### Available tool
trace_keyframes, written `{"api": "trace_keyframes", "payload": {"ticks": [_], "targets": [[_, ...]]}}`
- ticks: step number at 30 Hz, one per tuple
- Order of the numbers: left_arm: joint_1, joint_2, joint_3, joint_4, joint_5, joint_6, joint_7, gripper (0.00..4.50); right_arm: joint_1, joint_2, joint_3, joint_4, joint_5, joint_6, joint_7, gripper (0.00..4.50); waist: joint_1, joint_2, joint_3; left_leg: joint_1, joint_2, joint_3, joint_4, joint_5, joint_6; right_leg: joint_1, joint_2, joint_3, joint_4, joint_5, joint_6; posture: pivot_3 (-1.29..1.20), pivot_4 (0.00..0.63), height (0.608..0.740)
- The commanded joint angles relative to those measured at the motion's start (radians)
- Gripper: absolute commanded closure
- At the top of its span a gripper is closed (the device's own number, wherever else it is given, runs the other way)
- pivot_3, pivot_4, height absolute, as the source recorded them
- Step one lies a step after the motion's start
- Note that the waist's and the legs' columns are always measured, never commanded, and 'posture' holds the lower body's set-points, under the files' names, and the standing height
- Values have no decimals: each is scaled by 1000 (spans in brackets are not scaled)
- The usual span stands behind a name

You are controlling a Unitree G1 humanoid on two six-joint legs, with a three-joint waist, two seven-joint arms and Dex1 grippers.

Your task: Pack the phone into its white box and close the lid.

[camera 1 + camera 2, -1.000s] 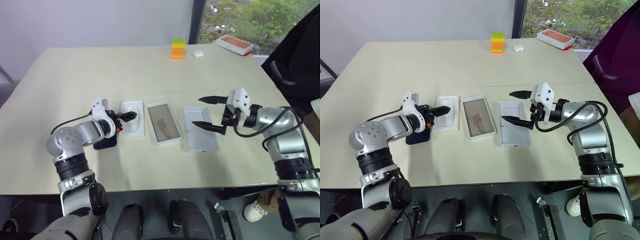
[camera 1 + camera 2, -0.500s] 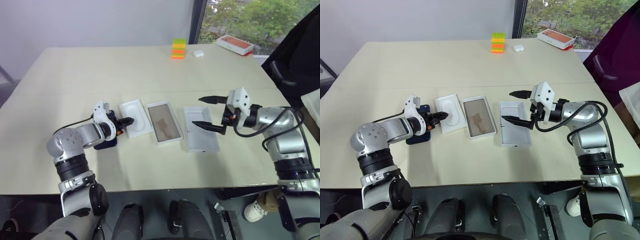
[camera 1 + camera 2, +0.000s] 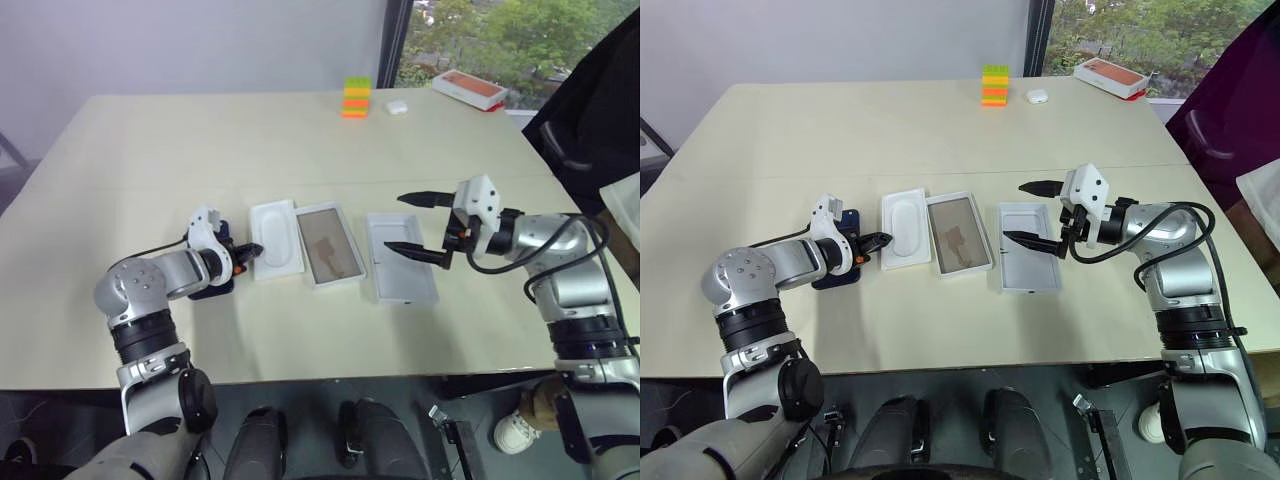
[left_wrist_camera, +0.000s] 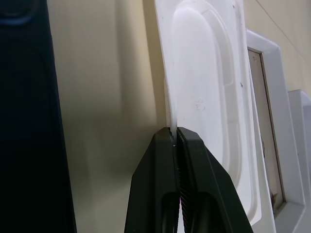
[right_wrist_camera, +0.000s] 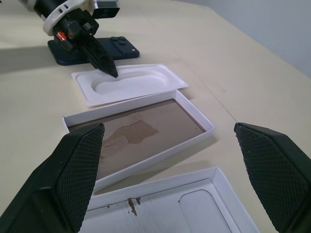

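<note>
Pale beige table (image 3: 200, 140), seam running across the middle, grey wall behind, window with green trees at the far right corner. Far edge: stack of green, yellow and orange blocks (image 3: 356, 98), small white earbud case (image 3: 396, 106), orange-topped box (image 3: 470, 88). Dark-clothed person (image 3: 600, 120) at the right side.

Near edge, left to right: phone (image 3: 840, 262) flat on the table, white insert (image 3: 276, 253), white box (image 3: 326, 243) with tan floor, lid (image 3: 400, 256) lying inside-up.

Left gripper (image 4: 175, 136) fingers pressed together, pinching the insert's left edge. Right gripper (image 3: 420, 225) spread wide, hovering above the lid, empty.
</note>
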Motion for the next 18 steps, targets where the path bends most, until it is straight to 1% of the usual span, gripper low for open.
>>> {"api": "trace_keyframes", "payload": {"ticks": [1, 3, 4, 6, 10, 13, 16, 18], "targets": [[-13, 42, 31, -22, -27, 13, -31, 4474, 27, 7, -1, -105, 40, 38, 3, 0, 0, -1, 0, 0, 0, 0, 0, 0, 0, 0, 0, 0, 0, 0, 0, 0, 150, 740], [-22, 67, 42, -22, -33, 7, -48, 4474, 43, 12, 11, -149, 57, 82, 0, 0, -3, -1, 1, 0, 0, -1, 0, 0, 0, 0, 0, 0, 0, 0, 0, 0, 150, 740], [-31, 74, 57, -17, -39, 11, -54, 4474, 47, 20, 28, -174, 50, 101, -12, 0, -4, -1, 1, 0, 0, -1, 0, 0, 0, 0, 1, 0, 0, 0, 0, 0, 150, 740], [-31, 91, 47, -17, -34, 1, -67, 4474, 53, 34, 64, -205, 26, 122, -31, 0, -4, -1, 1, 0, 1, -1, 0, 0, 0, -1, 1, 0, 0, 0, 0, 0, 150, 740], [-46, 79, 71, -20, -43, 20, -64, 4474, 55, 51, 125, -231, -12, 115, -36, 0, 3, -1, 1, -1, 0, -1, 0, 0, -1, -1, 0, -1, 0, 0, 0, 0, 150, 740], [-60, 86, 84, -25, -46, 31, -59, 4474, 45, 74, 186, -220, -71, 84, -49, 0, 0, -1, 1, -2, 0, -1, 0, 0, -1, 0, -1, -1, -2, 0, 0, 0, 150, 740], [-63, 112, 90, -11, -41, 33, -67, 4474, 24, 94, 291, -151, -191, 2, -44, 0, -1, -1, 1, -2, 0, -1, 0, 0, -1, -1, -1, -1, -2, 0, 0, 0, 150, 740], [-61, 115, 92, -11, -42, 35, -68, 4474, 0, 118, 311, -122, -191, 31, -37, 0, -4, -1, 1, -2, 0, -1, -1, 0, -1, -1, 0, -1, -2, 0, 0, 0, 150, 740]]}}
